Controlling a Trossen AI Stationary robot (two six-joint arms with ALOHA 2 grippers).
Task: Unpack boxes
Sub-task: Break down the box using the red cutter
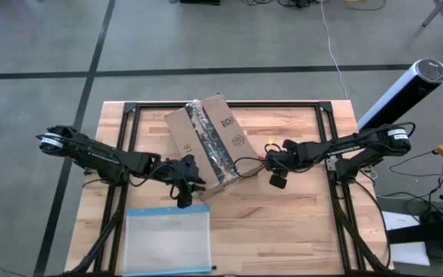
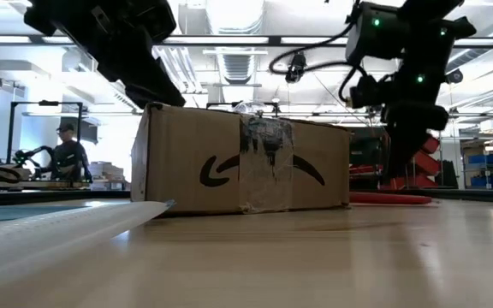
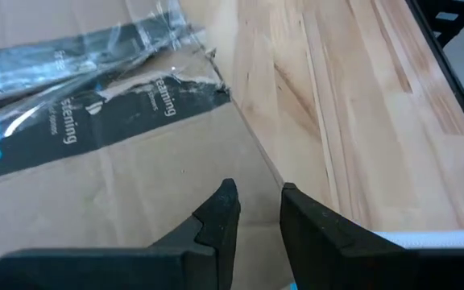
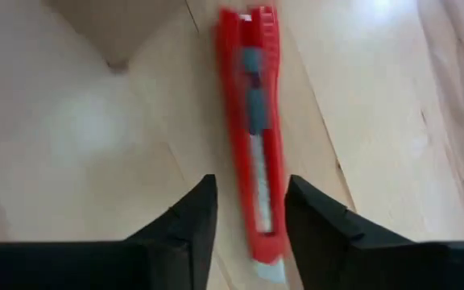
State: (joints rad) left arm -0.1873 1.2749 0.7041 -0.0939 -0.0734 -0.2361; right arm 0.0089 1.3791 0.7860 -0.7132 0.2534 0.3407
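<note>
The wooden table [image 1: 298, 223] fills the middle of the high view, and the brown cardboard box [image 1: 206, 144] lies just above centre, turned at an angle, with torn clear tape [image 1: 210, 146] running along its top. A clear pouch with a blue edge [image 1: 168, 240] lies at the lower left of the table. The left gripper [image 1: 184, 185] hangs at the box's lower left corner, fingers slightly apart and holding nothing. The right gripper [image 1: 277, 165] hovers right of the box, fingers apart above a small red cutter [image 4: 254, 137] on the wood.
</note>
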